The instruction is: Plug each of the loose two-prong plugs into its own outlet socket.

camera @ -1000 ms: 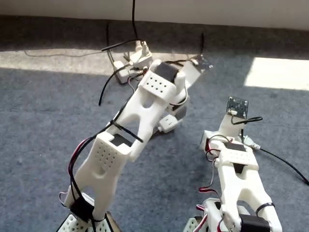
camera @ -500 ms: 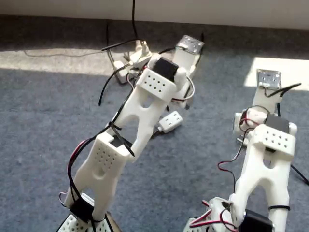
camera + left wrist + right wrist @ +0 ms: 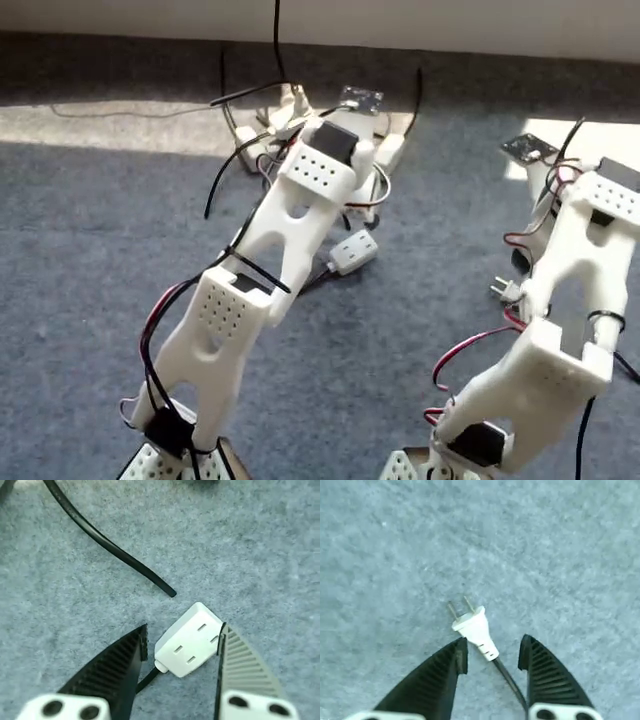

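Two arms (image 3: pixel 300 205) (image 3: pixel 575 290) – one plug (image 3: pixel 475 627), one socket block (image 3: pixel 189 639) discernible

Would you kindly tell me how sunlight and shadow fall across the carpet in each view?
High view: two bright sunlit patches lie on the carpet toward the far side, with a dark shadow band along the foot of the wall. Left wrist view: even light around the outlet socket, darker only at one edge. Right wrist view: even light too, and the plug casts no hard shadow.

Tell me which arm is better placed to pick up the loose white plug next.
Right. The right gripper is open, with the cord end of the white plug between its tips, and the plug lies flat on the carpet. The left gripper is open around the outlet socket instead.
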Tool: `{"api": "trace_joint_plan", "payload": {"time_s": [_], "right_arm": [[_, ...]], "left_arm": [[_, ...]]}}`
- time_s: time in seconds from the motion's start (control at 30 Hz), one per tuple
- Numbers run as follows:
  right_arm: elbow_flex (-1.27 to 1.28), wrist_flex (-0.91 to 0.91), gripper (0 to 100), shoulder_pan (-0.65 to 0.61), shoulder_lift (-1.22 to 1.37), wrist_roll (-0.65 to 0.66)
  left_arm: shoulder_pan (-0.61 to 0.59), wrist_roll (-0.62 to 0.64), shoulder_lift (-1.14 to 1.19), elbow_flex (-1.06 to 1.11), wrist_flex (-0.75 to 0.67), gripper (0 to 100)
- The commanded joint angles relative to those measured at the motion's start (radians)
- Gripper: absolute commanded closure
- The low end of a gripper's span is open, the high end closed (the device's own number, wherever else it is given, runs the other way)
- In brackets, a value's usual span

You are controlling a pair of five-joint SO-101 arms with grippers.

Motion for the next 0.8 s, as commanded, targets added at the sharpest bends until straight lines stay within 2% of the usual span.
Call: {"api": "trace_joint_plan", "payload": {"time_s": [0.0,0.27,0.47,0.6,0.77], "right_arm": [[-0.157,0.015,82.1,0.022,0.116,0.138],[-0.209,0.068,82.1,0.047,0.26,0.296],[-0.205,0.093,82.1,0.045,0.302,0.299],[-0.213,0.242,82.1,0.044,0.303,0.302],[-0.196,0.248,82.1,0.051,0.255,0.304]], "left_arm": [[-0.035,0.008,0.015,-0.031,-0.003,77],[-0.033,0.009,0.061,-0.033,-0.08,77],[-0.035,0.009,0.061,-0.033,-0.08,77],[-0.036,0.009,0.061,-0.033,-0.08,77],[-0.036,0.009,0.061,-0.033,-0.08,77]]}}
